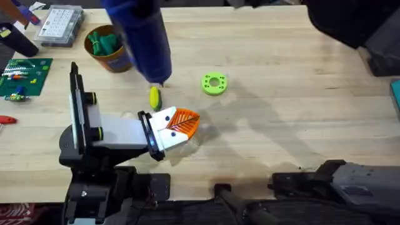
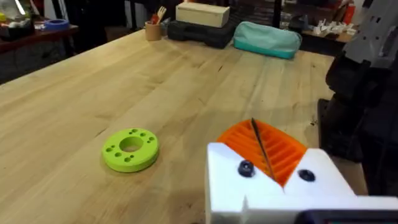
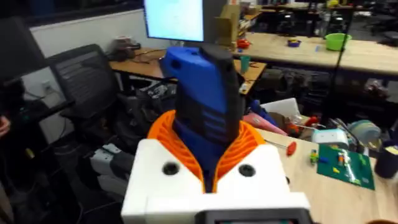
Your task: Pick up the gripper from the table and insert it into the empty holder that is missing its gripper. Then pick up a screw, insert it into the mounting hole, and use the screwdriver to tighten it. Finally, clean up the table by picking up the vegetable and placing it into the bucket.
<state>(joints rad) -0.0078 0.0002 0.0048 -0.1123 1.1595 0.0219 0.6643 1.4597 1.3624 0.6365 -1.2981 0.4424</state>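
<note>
Several dark green pieces point(image 1: 103, 42) inside bucket point(image 1: 110, 59)

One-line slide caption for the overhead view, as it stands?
Blue screwdriver hangs above the yellow vegetable, beside the holder with orange-tipped grippers mounted; bucket behind.
</note>
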